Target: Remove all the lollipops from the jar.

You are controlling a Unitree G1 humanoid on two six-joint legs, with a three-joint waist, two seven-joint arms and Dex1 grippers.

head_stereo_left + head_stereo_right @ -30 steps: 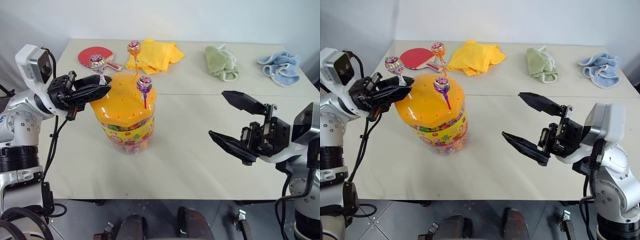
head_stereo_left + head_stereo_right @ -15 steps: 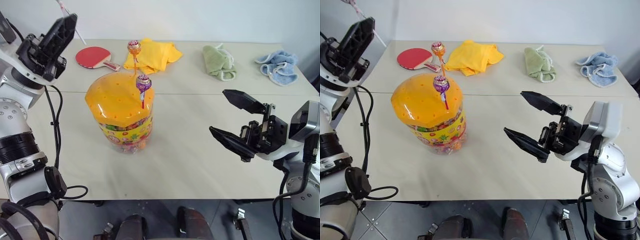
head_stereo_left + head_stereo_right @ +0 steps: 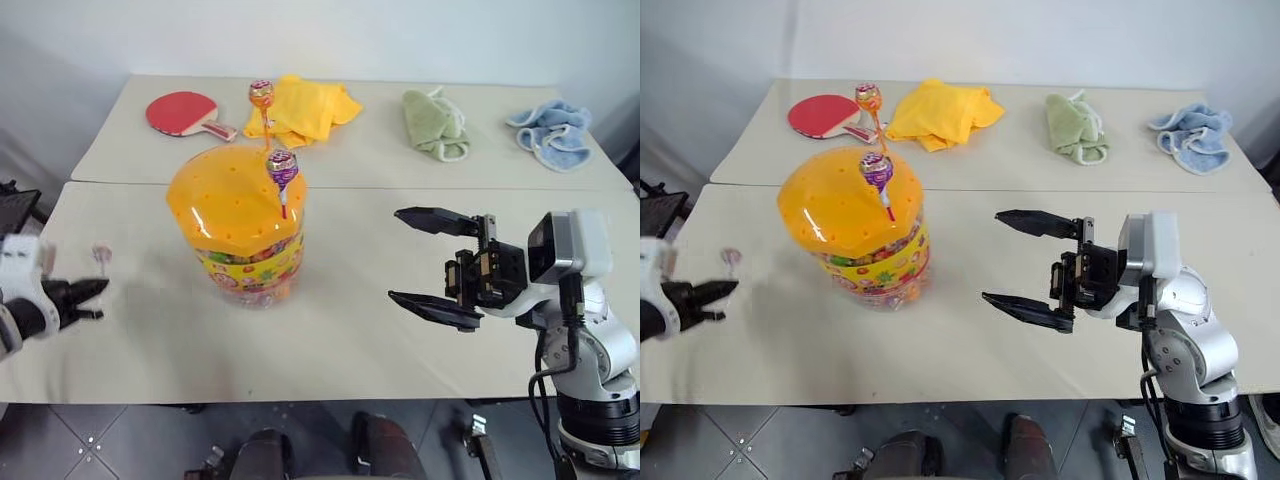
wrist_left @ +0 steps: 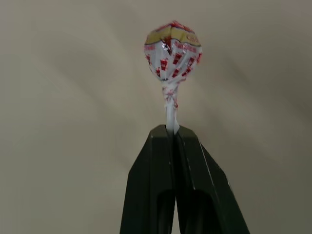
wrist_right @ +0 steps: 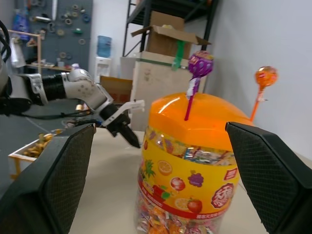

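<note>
The jar (image 3: 243, 225) is a wide clear tub stuffed with bright sweets, with a yellow fruit-patterned label around it and an orange domed lid dotted with small holes. It stands upright on the desk (image 3: 360, 340). Two lollipops rise from the lid: a purple one (image 3: 282, 168) near the right edge and an orange-pink one (image 3: 261, 94) at the far edge, both on thin sticks.

The third lollipop (image 4: 172, 46), wrapped in silver foil with red marks, is out of the jar. The left end effector (image 3: 92, 291) has its fingers pressed together on the stick, the candy head standing just past the fingertips, low over the desk's left edge and well apart from the jar.

The right end effector (image 3: 437, 265) hovers to the right of the jar, pointing towards it, its two black fingers spread wide and holding nothing. In its wrist view the jar sits between the fingers but farther off, not touching them.
</note>
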